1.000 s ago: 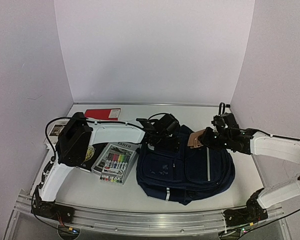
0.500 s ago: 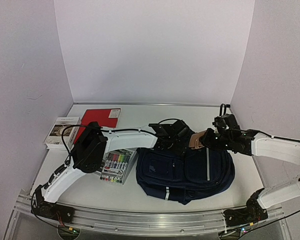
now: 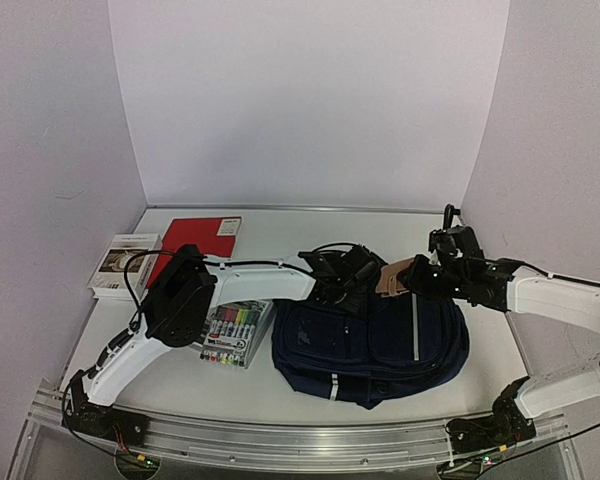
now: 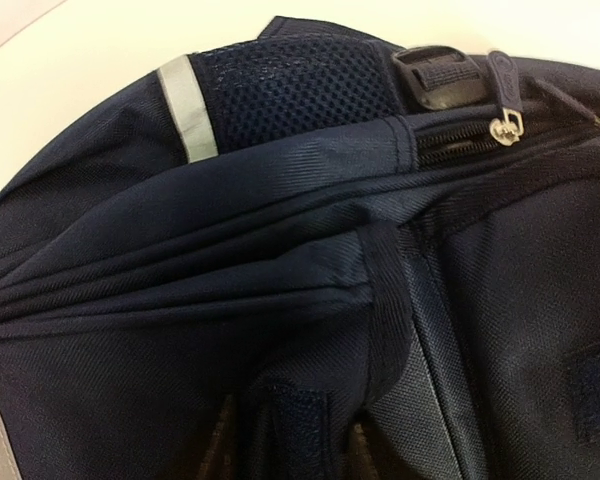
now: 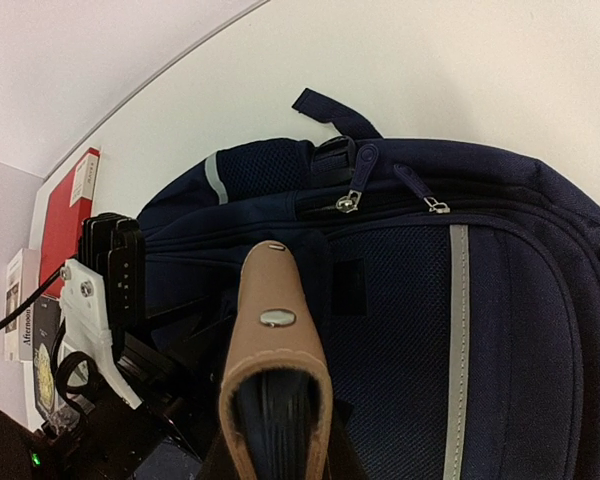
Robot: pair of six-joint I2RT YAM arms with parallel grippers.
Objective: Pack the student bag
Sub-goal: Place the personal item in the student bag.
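Note:
The student bag [image 3: 380,335], navy with grey stripes, lies flat in the middle of the table. Its zippers [image 5: 348,201] look closed. My left gripper [image 3: 346,286] presses into the bag's upper left edge. In the left wrist view the gripper [image 4: 292,452] has a navy webbing strap [image 4: 298,435] and bunched fabric pinched between its fingers. My right gripper [image 3: 412,277] is shut on the bag's tan leather handle [image 5: 275,330] and holds it up above the bag's top; its fingers are mostly hidden under the leather.
A pack of coloured markers [image 3: 230,332] lies just left of the bag. A red book [image 3: 202,235] and a white book [image 3: 122,265] sit at the back left. The left arm's elbow [image 3: 180,308] hangs over that area.
The left arm has shifted slightly right at the bag's upper left edge. The right gripper has kept still with the handle.

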